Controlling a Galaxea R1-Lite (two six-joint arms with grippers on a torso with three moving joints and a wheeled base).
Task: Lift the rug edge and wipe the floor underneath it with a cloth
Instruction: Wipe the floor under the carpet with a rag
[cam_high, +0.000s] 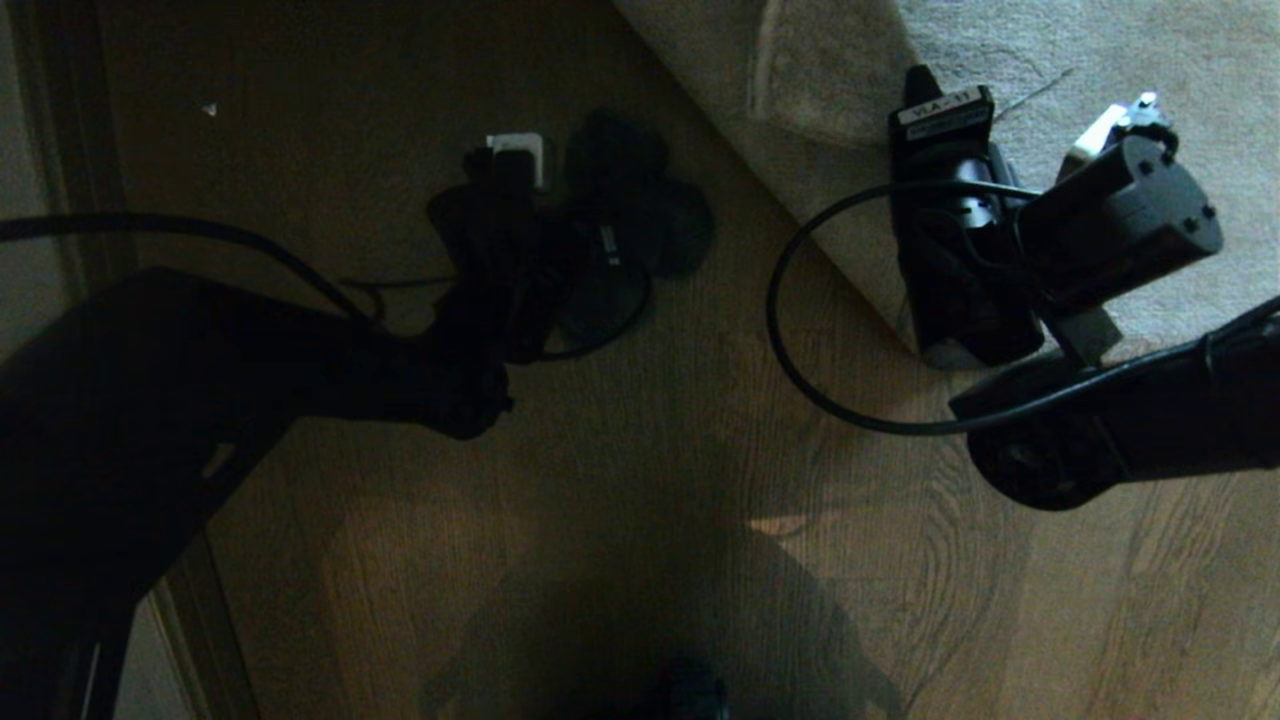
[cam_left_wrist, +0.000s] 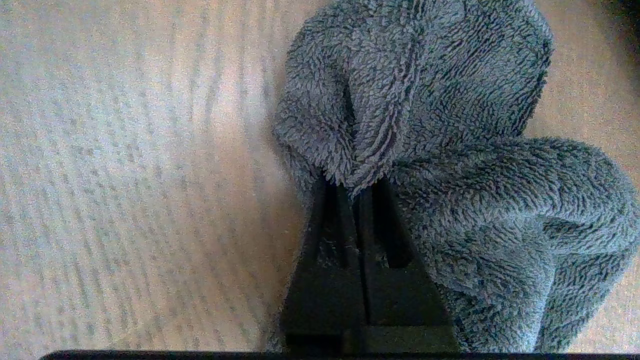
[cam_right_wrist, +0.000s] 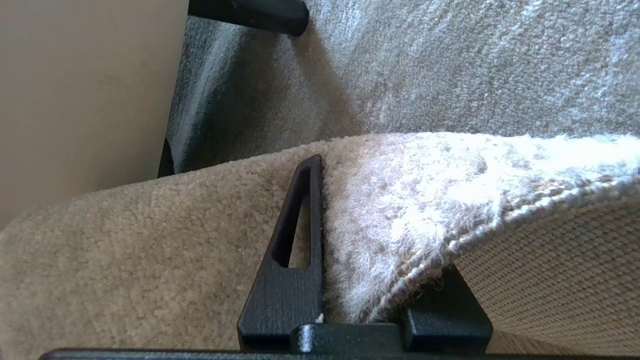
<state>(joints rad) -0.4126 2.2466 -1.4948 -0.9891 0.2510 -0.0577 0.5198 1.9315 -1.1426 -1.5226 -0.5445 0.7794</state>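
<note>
Your right gripper (cam_right_wrist: 350, 280) has its jaws pinching the hemmed edge of the light grey short-pile rug (cam_right_wrist: 425, 200), one jaw on the pile, one under the woven backing. It's heavy and floppy, so grip deep behind the hem. Your left gripper (cam_left_wrist: 357, 200) has jaws pressed together on the soft, light, fluffy dark grey cloth (cam_left_wrist: 425, 125), bunched beyond them on the brown wood-plank floor (cam_high: 640, 480).

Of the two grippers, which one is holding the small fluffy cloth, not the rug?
The left gripper: its fingers are shut on the dark grey cloth over the floor. The right gripper instead clamps the rug edge.
</note>
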